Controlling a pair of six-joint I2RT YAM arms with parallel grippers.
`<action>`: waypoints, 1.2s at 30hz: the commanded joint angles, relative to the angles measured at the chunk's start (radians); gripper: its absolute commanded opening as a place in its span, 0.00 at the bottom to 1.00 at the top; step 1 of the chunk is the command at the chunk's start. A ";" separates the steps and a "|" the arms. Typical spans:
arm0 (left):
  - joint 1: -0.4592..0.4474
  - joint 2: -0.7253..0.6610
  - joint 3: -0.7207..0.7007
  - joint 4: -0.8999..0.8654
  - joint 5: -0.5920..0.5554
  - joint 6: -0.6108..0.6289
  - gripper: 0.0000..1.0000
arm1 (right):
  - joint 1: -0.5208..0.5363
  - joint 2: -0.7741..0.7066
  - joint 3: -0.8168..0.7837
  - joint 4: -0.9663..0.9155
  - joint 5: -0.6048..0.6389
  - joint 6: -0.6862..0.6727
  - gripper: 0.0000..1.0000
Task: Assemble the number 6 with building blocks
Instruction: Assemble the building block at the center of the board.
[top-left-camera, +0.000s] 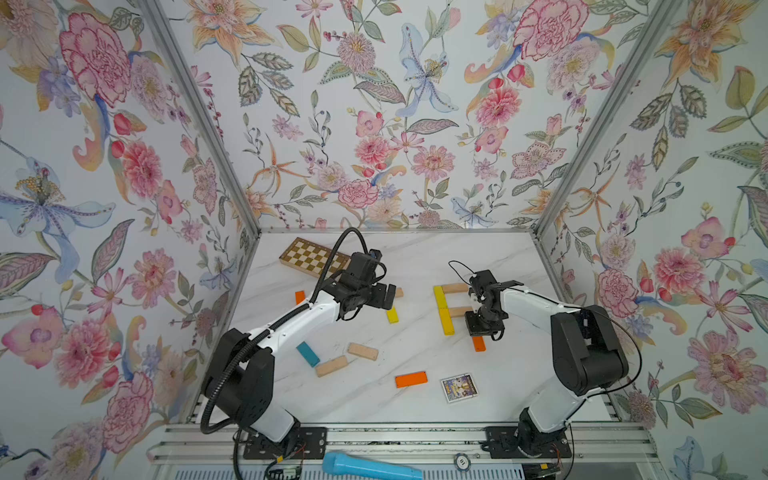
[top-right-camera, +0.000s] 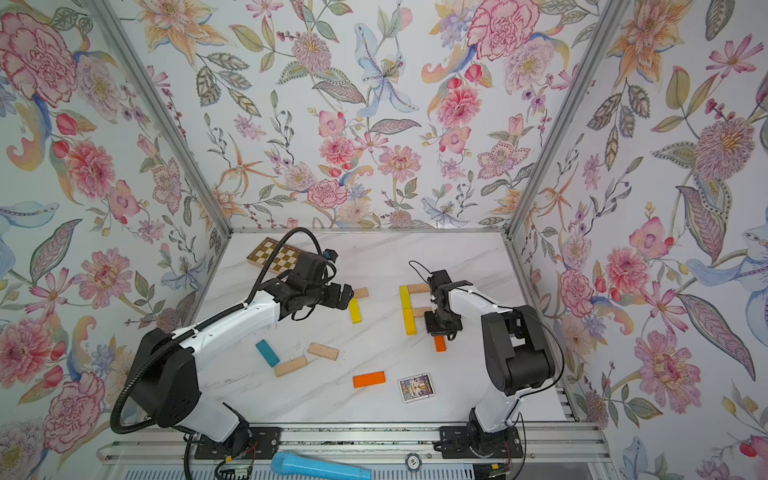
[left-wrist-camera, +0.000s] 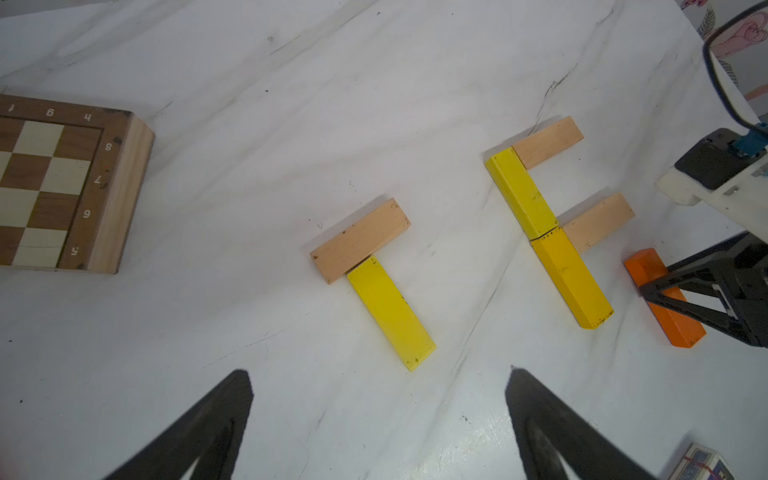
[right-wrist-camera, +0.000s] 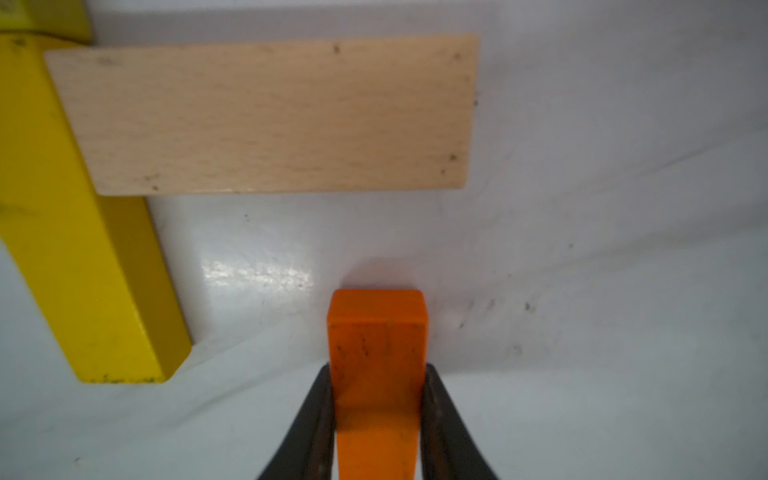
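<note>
At the right, building blocks form a partial figure. Two yellow planks (top-left-camera: 443, 309) lie end to end, and two beige planks (top-left-camera: 455, 287) (right-wrist-camera: 266, 116) branch off them to the right. My right gripper (right-wrist-camera: 379, 370) (top-left-camera: 482, 332) is shut on an orange block (right-wrist-camera: 376, 332) (left-wrist-camera: 648, 266), which lies on the table just below the lower beige plank. My left gripper (left-wrist-camera: 379, 371) (top-left-camera: 388, 295) hangs open and empty over a yellow plank (left-wrist-camera: 390, 311) that butts against a beige one (left-wrist-camera: 359, 239). No finished number 6 shows.
Loose planks lie front left: a teal one (top-left-camera: 308, 354), two beige ones (top-left-camera: 331, 366) (top-left-camera: 363, 351), an orange one (top-left-camera: 411, 379), and another orange one (top-left-camera: 300, 297) beside the left arm. A picture card (top-left-camera: 459, 387) lies at the front and a chequered board (top-left-camera: 313, 257) at the back left.
</note>
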 joint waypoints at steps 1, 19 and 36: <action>0.009 0.016 0.034 -0.043 -0.022 0.004 0.99 | 0.004 0.023 0.029 -0.032 0.011 -0.031 0.30; 0.009 0.016 0.066 -0.077 -0.044 -0.009 0.99 | -0.022 0.084 0.076 -0.031 0.028 -0.061 0.30; 0.009 0.026 0.082 -0.080 -0.048 0.000 0.99 | -0.028 0.119 0.103 -0.027 0.024 -0.076 0.31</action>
